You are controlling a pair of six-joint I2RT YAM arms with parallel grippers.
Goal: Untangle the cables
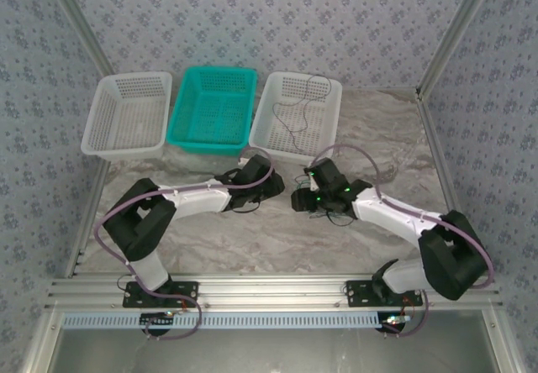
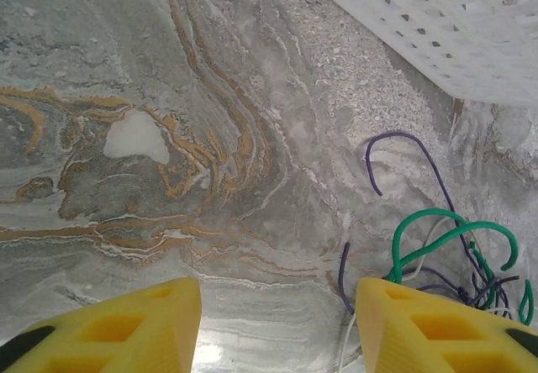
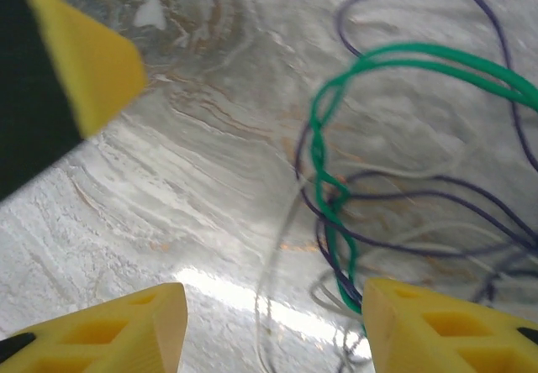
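Both arms reach in to the middle of the table (image 1: 252,239), wrists nearly facing.

Left pincer (image 2: 277,293): yellow fingers apart, bare marble between them. The cables (image 2: 458,264) lie just beside its right finger, a loose tangle of green, purple and white strands. A corner of a white basket (image 2: 437,28) shows beyond.

Right pincer (image 3: 273,293): fingers apart, clamped on nothing. The tangle lies flat on the table ahead of it, and the green strand (image 3: 318,146) twists down to the right finger. One thin pale strand trails into the gap between the fingers; I cannot tell whether it touches either.

A teal basket (image 1: 214,70) stands between two white ones at the far edge. A single dark cable (image 1: 283,108) lies in the right white one.
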